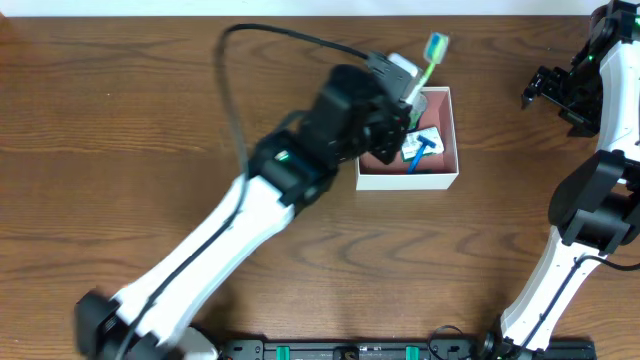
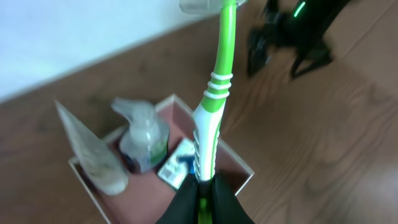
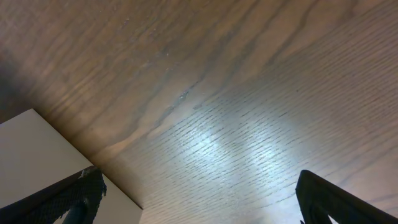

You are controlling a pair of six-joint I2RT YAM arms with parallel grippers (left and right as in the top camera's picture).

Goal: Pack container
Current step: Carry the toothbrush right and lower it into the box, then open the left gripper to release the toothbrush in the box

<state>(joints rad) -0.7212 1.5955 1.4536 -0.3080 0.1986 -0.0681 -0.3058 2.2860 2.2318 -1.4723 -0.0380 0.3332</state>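
Observation:
The container (image 1: 408, 181), a square white box with a pink inside, stands at the back of the table, right of centre. My left gripper (image 1: 398, 118) hovers over its left half, shut on the handle of a green and white toothbrush (image 1: 428, 62). The brush head sticks out beyond the box's far edge. In the left wrist view the toothbrush (image 2: 214, 99) rises from my shut left gripper (image 2: 204, 186) above the container (image 2: 87, 186). Inside lie a clear bottle (image 2: 144, 140), a white tube (image 2: 93, 152) and a blue razor on a white pack (image 2: 180, 163). My right gripper (image 1: 545, 90) is open at the far right.
The right wrist view shows only bare wood between the wide-apart fingers (image 3: 81, 196) of the right gripper (image 3: 199, 205), with the corner of a white object at the lower left. The left arm (image 1: 230, 240) crosses the table diagonally from the front left.

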